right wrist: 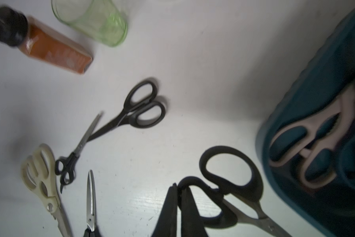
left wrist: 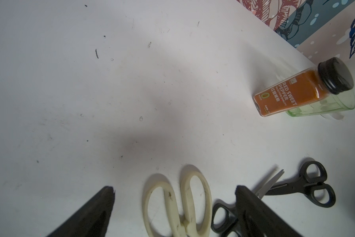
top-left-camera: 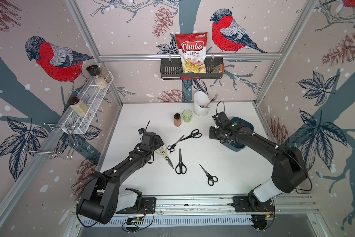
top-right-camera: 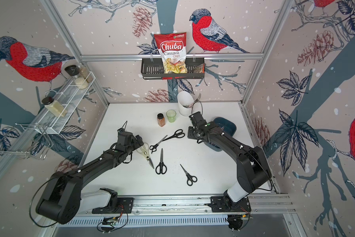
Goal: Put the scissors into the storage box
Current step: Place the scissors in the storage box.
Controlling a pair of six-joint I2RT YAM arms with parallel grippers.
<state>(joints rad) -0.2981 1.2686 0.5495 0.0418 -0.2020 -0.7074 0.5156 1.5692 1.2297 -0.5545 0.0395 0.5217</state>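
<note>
My right gripper (right wrist: 179, 185) is shut on the handle loop of a large black-handled pair of scissors (right wrist: 230, 178), just beside the teal storage box (right wrist: 316, 82). A pale-pink-handled pair (right wrist: 308, 143) lies inside the box. In both top views the right wrist (top-left-camera: 223, 131) covers this grip and part of the box (top-left-camera: 247, 125). My left gripper (left wrist: 174, 188) stands open over the handles of the cream kitchen shears (left wrist: 178, 207), touching nothing. Several black-handled scissors lie loose mid-table: two crossed pairs (top-left-camera: 192, 134) (top-left-camera: 174, 143), a long pair (top-left-camera: 180, 164) and a small pair (top-left-camera: 209, 176).
A red-pepper spice jar (top-left-camera: 177, 119) and a green glass (top-left-camera: 187, 116) stand behind the scissors. A white utensil holder (top-left-camera: 201, 103) with a fork is at the back. A black basket (top-left-camera: 170, 70) with a chips bag hangs on the rear wall, a wire shelf (top-left-camera: 86, 102) on the left.
</note>
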